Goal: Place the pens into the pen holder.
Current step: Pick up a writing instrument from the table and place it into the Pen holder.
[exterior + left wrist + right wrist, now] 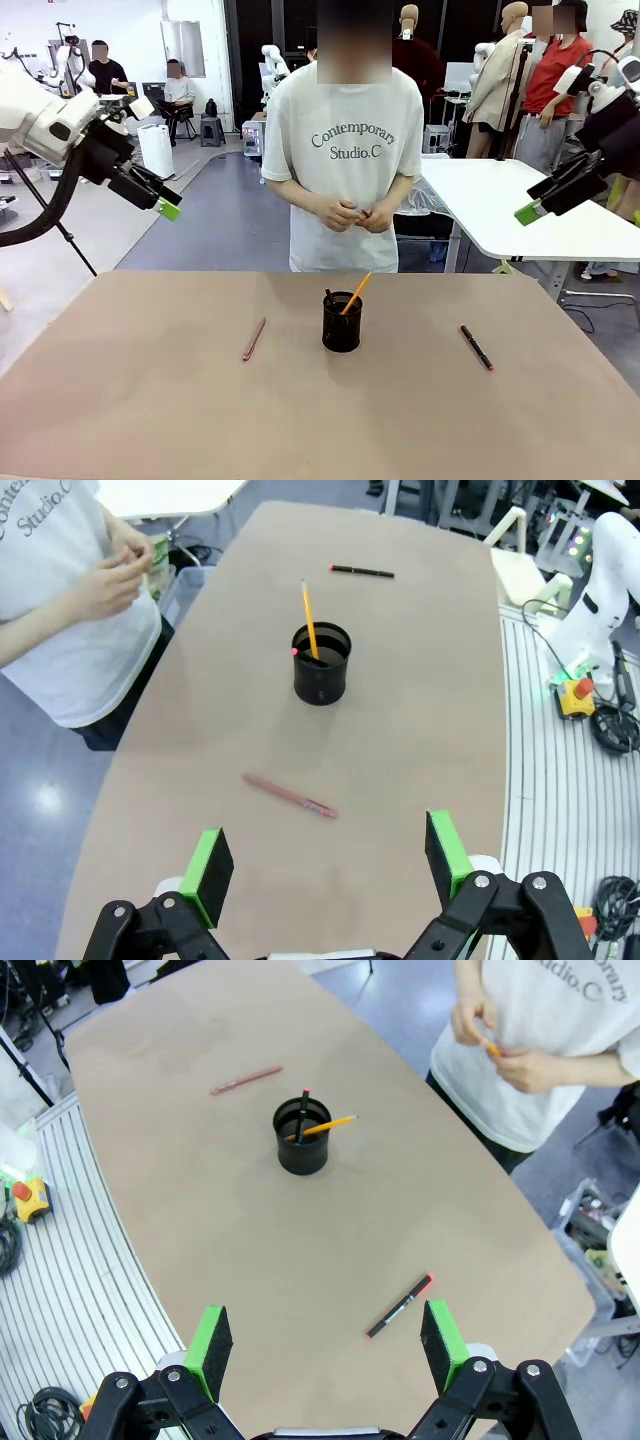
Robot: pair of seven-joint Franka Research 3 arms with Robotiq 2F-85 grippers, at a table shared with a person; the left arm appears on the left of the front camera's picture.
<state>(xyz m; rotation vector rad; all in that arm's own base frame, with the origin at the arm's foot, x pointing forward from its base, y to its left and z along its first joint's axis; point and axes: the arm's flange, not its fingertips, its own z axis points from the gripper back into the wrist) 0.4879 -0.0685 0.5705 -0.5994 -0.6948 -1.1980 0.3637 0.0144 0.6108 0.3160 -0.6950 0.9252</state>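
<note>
The black mesh pen holder (341, 324) (322, 668) (302, 1140) stands mid-table with an orange pencil (356, 293) (310, 620) (325, 1126) leaning in it, plus a dark stick with a red tip (304, 1108). A reddish-brown pen (254, 339) (290, 795) (246, 1080) lies on the table left of the holder. To the holder's right lies a black pen with a red tip (476, 347) (362, 571) (400, 1306). My left gripper (165, 205) (328, 865) hangs open, high above the table's left side. High at the right, my right gripper (532, 210) (325, 1340) is open and holds nothing.
A person stands at the table's far edge, hands (350, 213) together at the waist holding something small. The brown table (150, 400) has free room all round the holder. A white table (500, 200) stands behind at the right.
</note>
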